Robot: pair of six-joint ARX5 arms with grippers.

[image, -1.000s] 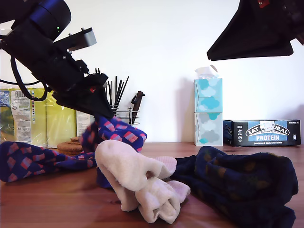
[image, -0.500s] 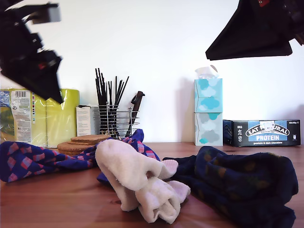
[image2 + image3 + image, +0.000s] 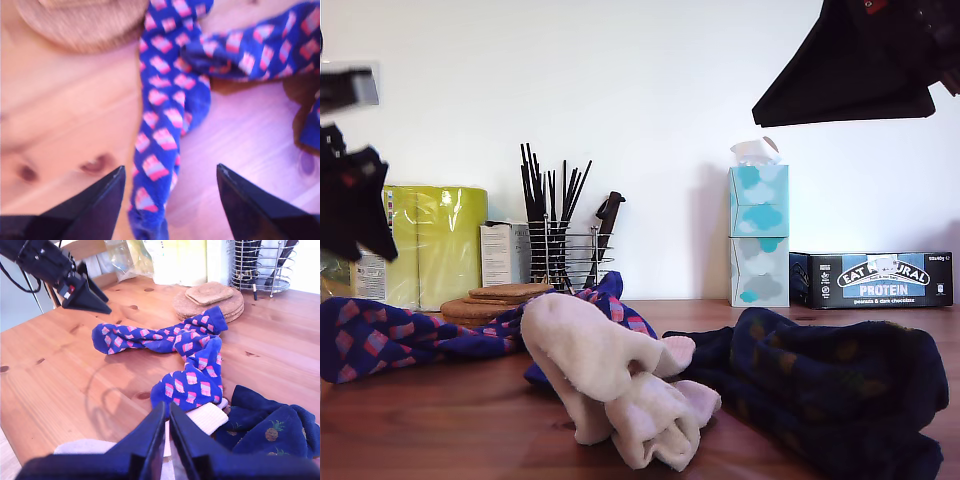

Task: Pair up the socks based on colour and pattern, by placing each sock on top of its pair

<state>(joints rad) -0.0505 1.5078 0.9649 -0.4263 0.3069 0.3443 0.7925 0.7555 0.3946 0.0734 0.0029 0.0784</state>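
1. Nearest the exterior camera, the cream socks [image 3: 620, 385] lie bunched in one heap on the tabletop [image 3: 440, 430]. They look stacked together, so I judge this pair roughly done, though I cannot count the layers.
2. Just to the exterior view's right, the navy socks [image 3: 830, 385] sit in a dark mound touching the cream heap. The second wrist view shows pineapple motifs on them [image 3: 272, 432]. They seem gathered, but whether one lies squarely on the other is unclear.
3. Behind, the first checked sock [image 3: 150, 337] stretches long, and the second checked sock [image 3: 195, 382] is crumpled beside it, touching only at one end. This pair is not yet stacked, so it is the work left.
4. My first end effector [image 3: 170, 200] hangs released, jaws wide and empty, above the long checked sock.
5. My second end effector [image 3: 166, 440] hovers clenched, jaws together with nothing between them, over the cream heap.
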